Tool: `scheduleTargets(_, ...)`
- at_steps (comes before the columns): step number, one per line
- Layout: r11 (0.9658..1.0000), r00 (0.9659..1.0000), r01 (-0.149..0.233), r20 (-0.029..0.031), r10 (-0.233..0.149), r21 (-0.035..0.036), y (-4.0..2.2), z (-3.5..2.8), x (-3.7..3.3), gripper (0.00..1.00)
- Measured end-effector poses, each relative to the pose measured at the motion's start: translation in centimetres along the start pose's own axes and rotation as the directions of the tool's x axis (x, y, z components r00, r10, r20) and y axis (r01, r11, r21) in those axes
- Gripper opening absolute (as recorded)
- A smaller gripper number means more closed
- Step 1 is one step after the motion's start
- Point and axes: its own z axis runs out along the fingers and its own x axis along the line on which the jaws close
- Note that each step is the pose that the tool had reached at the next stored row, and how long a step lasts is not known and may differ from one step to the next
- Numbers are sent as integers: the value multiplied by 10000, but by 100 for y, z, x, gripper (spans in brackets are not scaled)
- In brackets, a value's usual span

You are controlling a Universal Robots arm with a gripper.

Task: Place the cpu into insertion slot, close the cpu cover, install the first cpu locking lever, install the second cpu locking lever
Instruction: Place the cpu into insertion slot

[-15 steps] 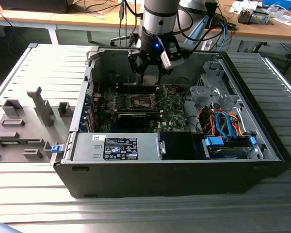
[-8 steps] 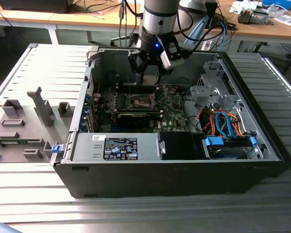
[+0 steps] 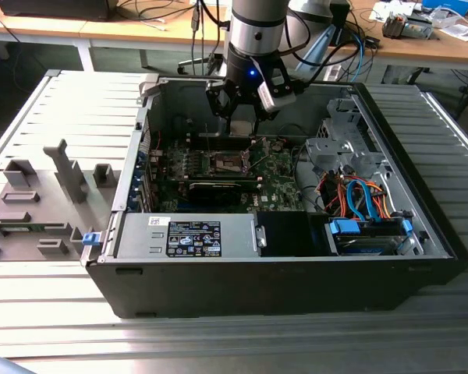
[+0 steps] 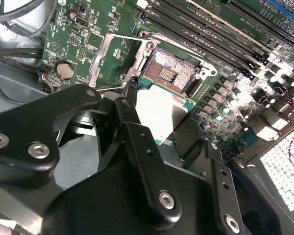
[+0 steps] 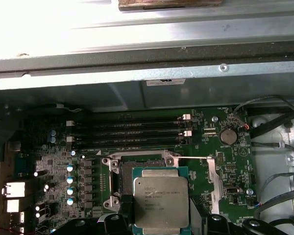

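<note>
jaws clamp the cpu (image 4: 161,115), which i hold just above the bare insertion slot (image 4: 172,73); unseated, cpu cover (image 4: 104,56) open, nothing locked yet.

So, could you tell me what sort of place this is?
Likely a robotics lab or workshop: an open computer case lies on a slatted metal table under a robot arm, with cable-strewn desks behind. The gripper holds the cpu near the insertion slot.

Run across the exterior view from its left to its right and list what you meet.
Left to right: grey plastic fixture → insertion slot → orange and blue cables.
</note>
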Motion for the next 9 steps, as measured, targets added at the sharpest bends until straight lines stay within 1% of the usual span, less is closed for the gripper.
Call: scheduleTargets(9,9999,9999,-168,15,168,-3,0,0,0,54)
